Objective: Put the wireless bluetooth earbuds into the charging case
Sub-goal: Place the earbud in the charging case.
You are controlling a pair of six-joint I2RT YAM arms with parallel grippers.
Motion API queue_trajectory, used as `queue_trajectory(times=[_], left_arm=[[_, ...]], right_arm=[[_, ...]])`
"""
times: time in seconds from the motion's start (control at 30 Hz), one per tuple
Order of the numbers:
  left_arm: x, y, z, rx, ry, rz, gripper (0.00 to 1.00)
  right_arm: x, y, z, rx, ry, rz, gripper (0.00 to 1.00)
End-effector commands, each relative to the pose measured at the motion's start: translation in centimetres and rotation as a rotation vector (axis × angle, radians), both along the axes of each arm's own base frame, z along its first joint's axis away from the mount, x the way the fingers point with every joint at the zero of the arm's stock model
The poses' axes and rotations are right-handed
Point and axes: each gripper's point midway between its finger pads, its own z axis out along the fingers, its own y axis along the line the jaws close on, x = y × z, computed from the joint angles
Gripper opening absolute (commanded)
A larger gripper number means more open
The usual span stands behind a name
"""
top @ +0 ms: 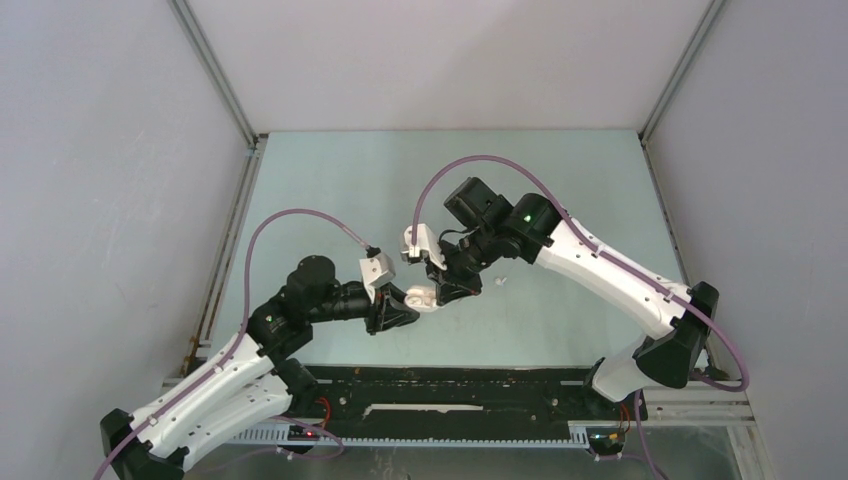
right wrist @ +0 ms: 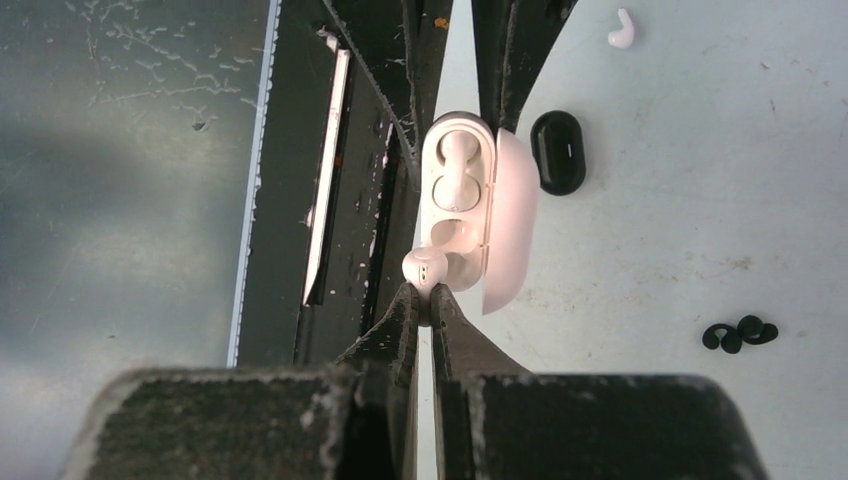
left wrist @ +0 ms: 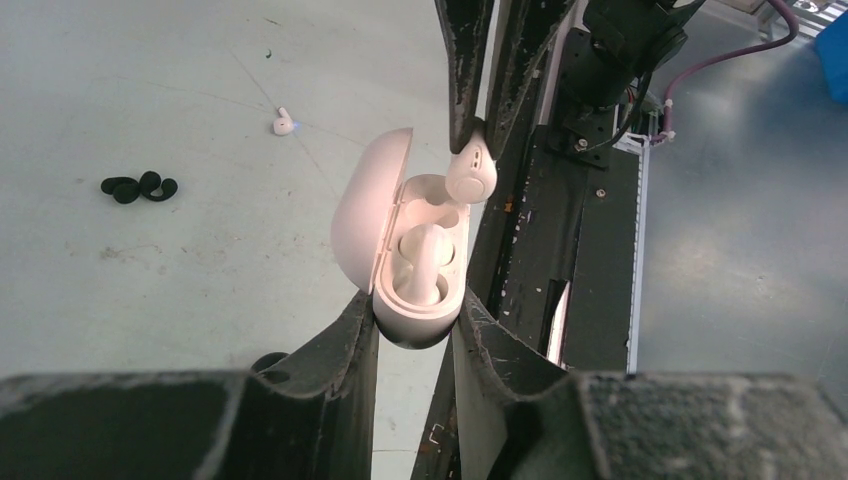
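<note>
Progress about halfway on the white set, by my read. The white case (left wrist: pixel 418 325) is clamped at its base between the jaws of the left gripper (left wrist: pixel 415 305), lid (left wrist: pixel 368 205) swung open to one side. One white earbud (left wrist: pixel 425 262) already sits in its moulded well. The right gripper (right wrist: pixel 425 292) is pressed nearly together, pinching the second white earbud (right wrist: pixel 424 268) by its edge. That bud hangs right at the rim of the empty pocket (right wrist: pixel 452 235), touching or just shy, can't tell which; not seated yet. Left to do: drop it in, let go, likely shut the lid. Down on the table (left wrist: pixel 150 300): a loose white earbud (left wrist: pixel 283 124) and a black earbud pair (left wrist: pixel 140 187) lying together off to the side, plus a black case (right wrist: pixel 558 152) showing just beside the open lid in the right wrist view, so more sets probably remain. Cases are glossy smooth plastic, pill-shaped with rounded ends. Buds are tiny, bean-like and shiny, likely slippery. Gripper fingers are matte black, rough, scuffed. Table is pale, flat, lightly speckled.
</note>
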Motion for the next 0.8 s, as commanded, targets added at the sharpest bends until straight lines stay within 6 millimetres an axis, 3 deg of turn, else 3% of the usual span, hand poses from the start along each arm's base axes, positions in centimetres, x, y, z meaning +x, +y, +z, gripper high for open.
queue_trajectory(times=[0.0,0.77], left_arm=[[-0.33,-0.43,1.14,-0.039,-0.048,-0.041,0.0],[-0.53,-0.31,1.86,-0.063,-0.067,-0.042,0.0]], right_arm=[[0.4,0.65,1.66,0.065,-0.043,-0.016,0.0],[0.21,1.54,1.69,0.081,0.001,-0.011,0.0]])
